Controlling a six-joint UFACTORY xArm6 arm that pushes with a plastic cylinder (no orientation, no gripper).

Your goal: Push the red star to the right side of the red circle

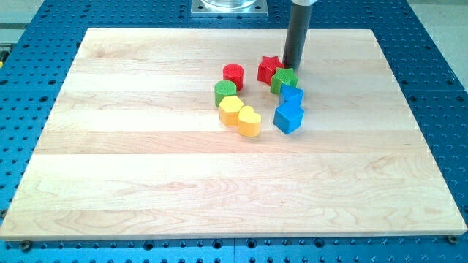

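Blocks on board point(146, 183): two red, two green, two yellow, two blue; my tip point(292, 68), holding nothing, beside red star point(268, 68).

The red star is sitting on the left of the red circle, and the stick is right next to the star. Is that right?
Not quite. In the camera view the red star sits on the view's right of the red circle, not the left. The rest holds: my tip is right next to the star.

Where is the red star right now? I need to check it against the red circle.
The red star sits above the board's middle, to the view's right of the red circle, touching the green block, with my tip at its right.
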